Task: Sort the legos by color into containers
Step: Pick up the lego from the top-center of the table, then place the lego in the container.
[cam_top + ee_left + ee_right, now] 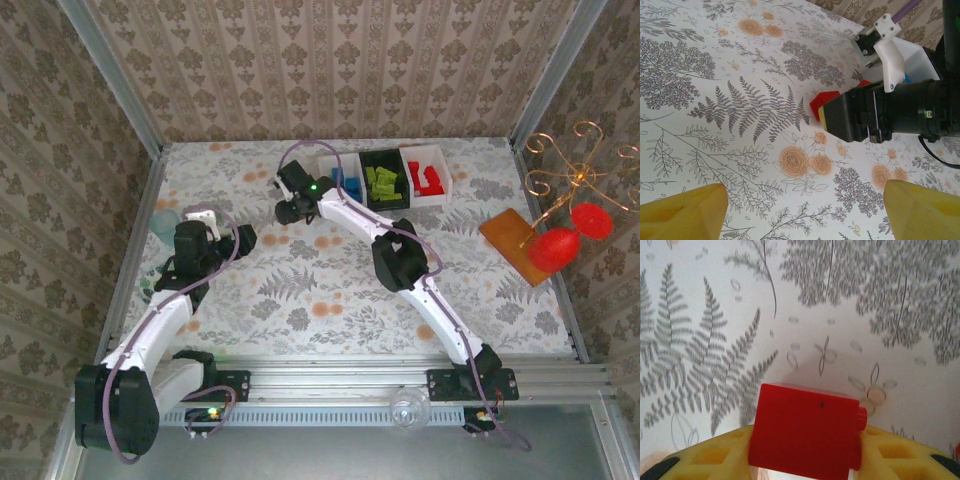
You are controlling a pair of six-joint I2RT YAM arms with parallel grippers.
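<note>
Between your left gripper's (802, 210) spread jaws, bare tablecloth (740, 150) is lying open. Straight ahead of them, the right gripper (835, 117), clamping a red brick (824, 101), is blocking your path, with a white tray (920, 60) sitting just beyond.

Red lego (805, 432) in right pincer (806, 462)

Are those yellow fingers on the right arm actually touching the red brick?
Touching. The right wrist view shows the red brick clamped between the two yellow fingers, with no gap on either side.

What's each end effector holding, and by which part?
The right end effector clamps a red lego by its sides; the left end effector is open, holding nothing.
</note>
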